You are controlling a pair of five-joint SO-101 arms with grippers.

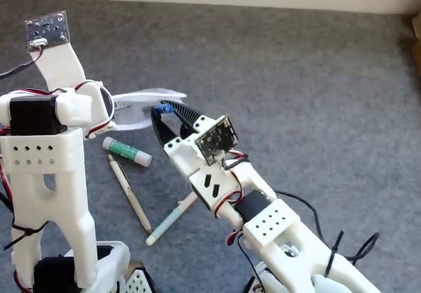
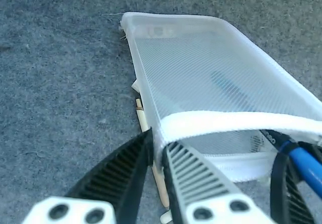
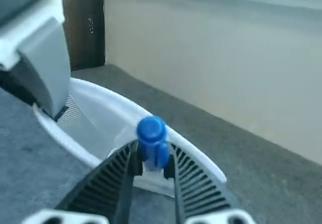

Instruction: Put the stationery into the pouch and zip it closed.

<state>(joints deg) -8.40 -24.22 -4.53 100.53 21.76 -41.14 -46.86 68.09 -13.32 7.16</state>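
- The white see-through mesh pouch [image 2: 211, 73] is held open-mouthed above the left part of the grey carpet [image 1: 316, 76].
- The left gripper [image 2: 158, 141] has its jaws pinching the pouch's rim.
- The right gripper [image 3: 151, 151] has its jaws clamped on a blue-capped pen [image 3: 152, 138] at the pouch's mouth.
- Nearer lie a green-labelled glue stick [image 1: 127, 151], its print too small to read, a beige pen [image 1: 130, 194] and a white pen [image 1: 170, 222].

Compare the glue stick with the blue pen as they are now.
The glue stick lies flat on the grey surface, with no gripper on it; the blue pen is clamped in the right gripper. The glue stick rests apart from the pouch; the pen is at its open mouth. The glue stick is green with a white cap; the pen's visible end is blue. Both are stationery meant for the pouch.
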